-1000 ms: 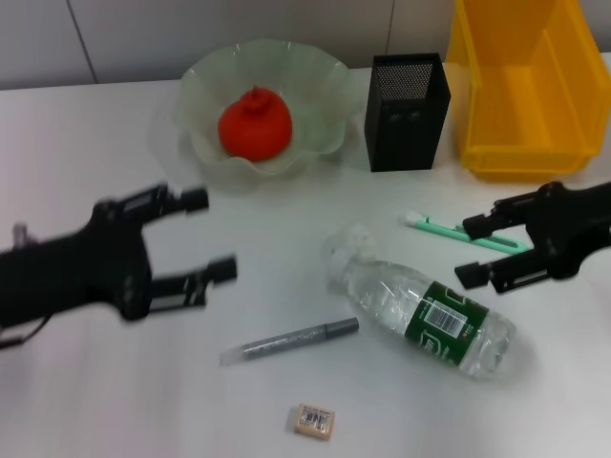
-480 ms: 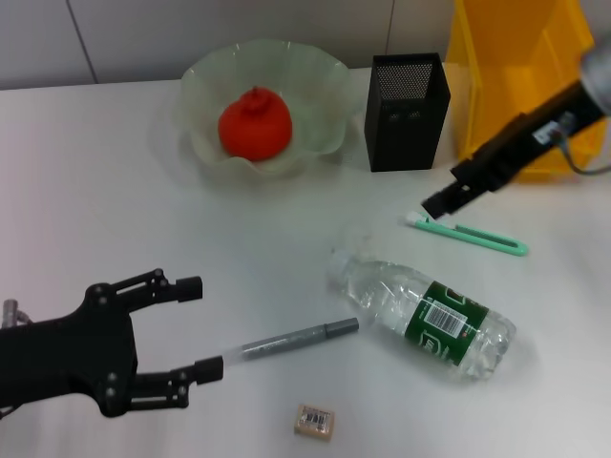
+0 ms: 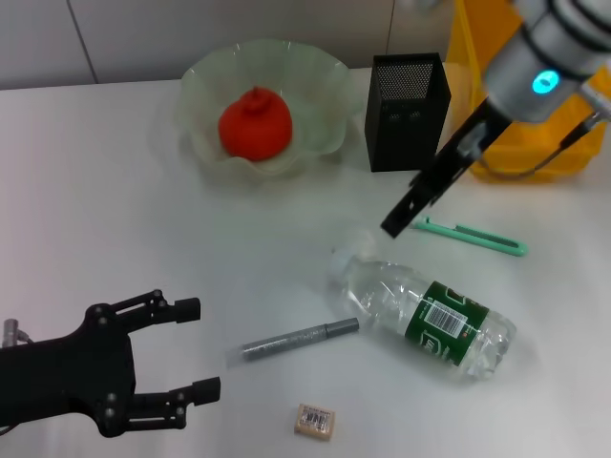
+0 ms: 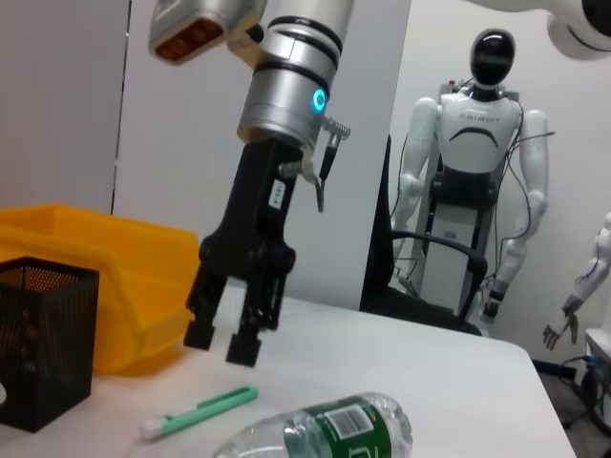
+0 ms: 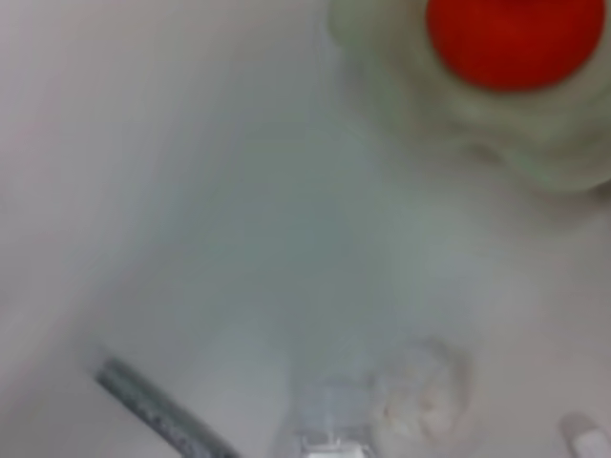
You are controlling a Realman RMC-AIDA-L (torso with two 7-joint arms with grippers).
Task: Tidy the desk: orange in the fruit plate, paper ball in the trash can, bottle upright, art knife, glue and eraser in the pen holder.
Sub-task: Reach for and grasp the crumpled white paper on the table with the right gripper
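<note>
Nearest on the white counter (image 3: 86,191) lies the eraser (image 3: 315,421), flat and untouched. Just left of it hovers the left claw (image 3: 191,349), fingers spread wide and holding nothing, pointing right toward the grey pen-like stick (image 3: 300,339), probably the glue, whose long axis runs left-right with its capped end slightly farther.

Right of that stick lies the bottle (image 3: 430,320) on its side, not yet upright. Its long axis runs diagonally, the base near and right, the neck far and left. A crumpled whitish lump, seemingly the paper ball (image 3: 355,244), sits touching the neck end.

The right claw (image 3: 397,219) hangs above the counter just beyond that neck end, tilted down and to the left. In the left wrist view its two fingers (image 4: 198,334) stand wide open, with nothing between them. The paper ball and bottle neck lie just near and left of its tips, so the right arm is much closer to them than the left. The green art knife (image 3: 473,235) lies just right of that claw.

Farther back, the orange (image 3: 255,122) already rests in the fruit plate (image 3: 200,81). Right of it stands the pen holder (image 3: 408,113), then the trash can (image 3: 520,114).
</note>
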